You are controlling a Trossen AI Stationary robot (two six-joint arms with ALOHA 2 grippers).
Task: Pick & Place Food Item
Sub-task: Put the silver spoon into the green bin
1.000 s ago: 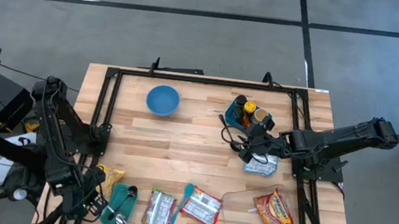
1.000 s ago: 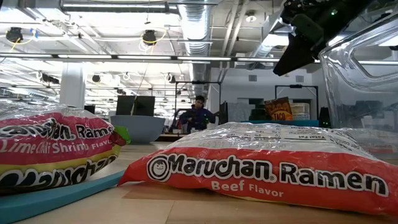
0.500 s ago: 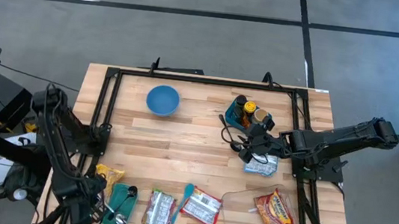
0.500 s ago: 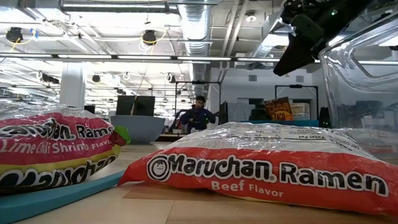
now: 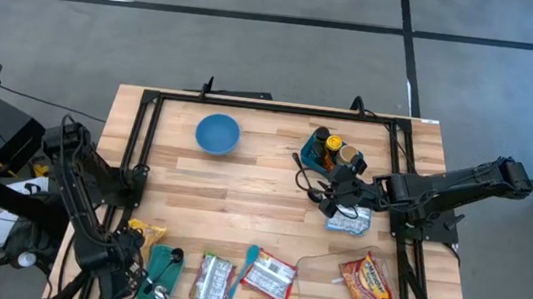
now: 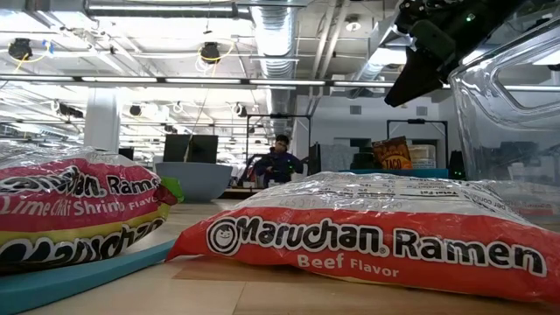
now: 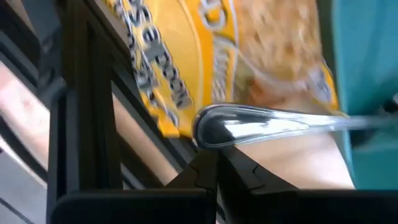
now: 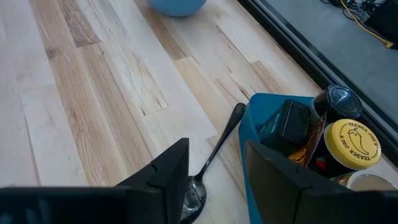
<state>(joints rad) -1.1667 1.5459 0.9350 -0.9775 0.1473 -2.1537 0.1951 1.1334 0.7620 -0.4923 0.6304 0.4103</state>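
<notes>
At the lower left of the high view, the left gripper [image 5: 140, 274] is seen low over the front edge of the table [image 5: 262, 184], with its fingers closed; in its wrist view a metal spoon [image 7: 261, 124] lies right at their tips, possibly pinched, though that cannot be told. Just beside it are a yellow packet [image 5: 145, 230] and a teal tray [image 5: 165, 262]. Further right along the front edge, two ramen packets [image 5: 213, 279] [image 5: 268, 278] are laid. A blue bowl [image 5: 217, 133] is placed at the upper middle. At centre right, the right gripper [image 5: 327, 192] is held half open with nothing between its fingers, above a dark spoon [image 8: 214, 152] next to a blue bin of bottles [image 5: 332, 151]. A clear tray [image 5: 317, 281] holding a red packet [image 5: 362, 279] is at the lower right.
</notes>
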